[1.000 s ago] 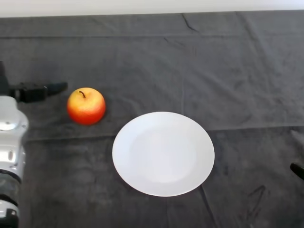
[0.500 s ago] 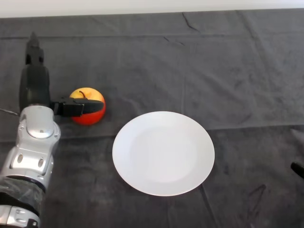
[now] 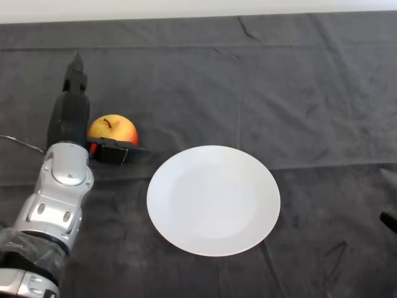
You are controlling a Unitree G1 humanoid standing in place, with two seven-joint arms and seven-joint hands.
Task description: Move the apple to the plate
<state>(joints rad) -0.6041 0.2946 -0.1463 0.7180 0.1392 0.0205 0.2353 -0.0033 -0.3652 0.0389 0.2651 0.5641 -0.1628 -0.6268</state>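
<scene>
A red and yellow apple [image 3: 115, 129] with a short stem sits on the dark cloth at the left. Just to its lower right lies an empty white plate [image 3: 213, 200]. My left hand [image 3: 67, 124] is close against the apple's left side, fingers [image 3: 75, 79] straight and pointing away from me. Its thumb [image 3: 119, 152] reaches to the right across the apple's near side and hides the lower part of the fruit. The hand is open; no finger is curled round the apple. The silver forearm [image 3: 54, 205] comes in from the lower left.
The dark cloth [image 3: 298, 112] has creases and a fold line running across at the plate's height. A small black object [image 3: 389, 221] pokes in at the right edge. A pale strip [image 3: 198, 7] marks the table's far edge.
My arm has moved right and further onto the table. The hand went from left of the apple to close against it, and the thumb has dropped lower along the apple's near side.
</scene>
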